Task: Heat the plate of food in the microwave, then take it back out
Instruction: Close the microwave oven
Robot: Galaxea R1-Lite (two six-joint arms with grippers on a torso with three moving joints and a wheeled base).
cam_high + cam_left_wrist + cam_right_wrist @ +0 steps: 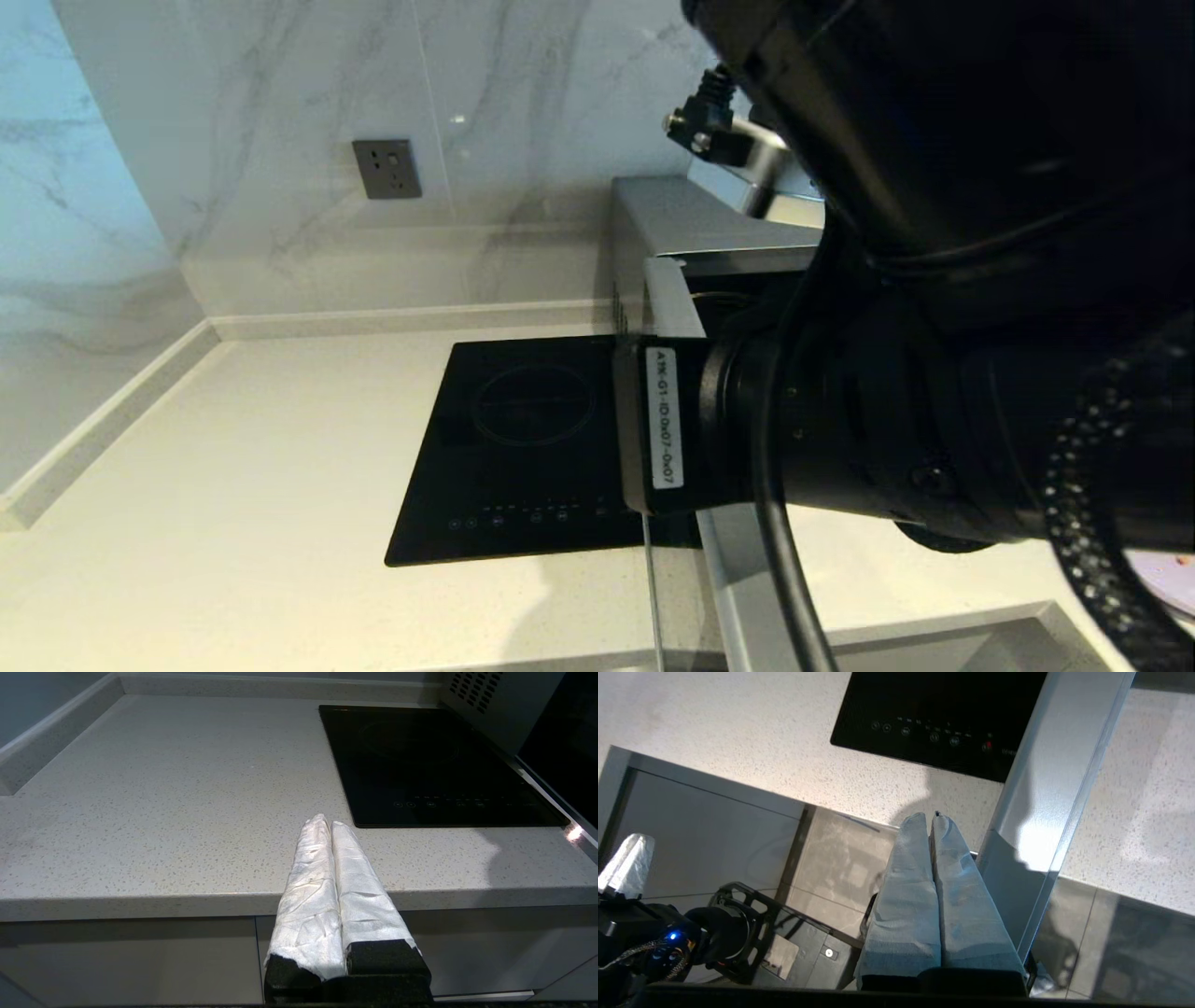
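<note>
Left gripper (325, 822): parked low before the counter's front edge, well apart from the work; its wrapped fingers (308, 877) are pressed together on nothing.

Counter (233, 467): pale speckled stone, seen across the left of the head view, with a grey wall socket (386, 168) on the marble wall behind it.

Hob (532, 448): flat black glass, set into the counter just beside the microwave; it is not part of the job.

Microwave (681, 219): a silver-grey box is seen right of the hob; its door (1045, 793) appears to be swung out over the counter edge, though most of it is hidden by the arm.

Right gripper (931, 819): held just beside the open door's edge, above the counter front; the wrapped fingers are closed together and nothing is held.

Plate of food (1167, 571): only a pale sliver with an orange speck is seen at the far right of the head view, on the counter, probably the plate's rim; whether it has been heated cannot be told.

Risk: the door could be struck or slammed if the right arm is swung across it, and the plate could be knocked by the arm, since it lies under the forearm and out of clear sight.
</note>
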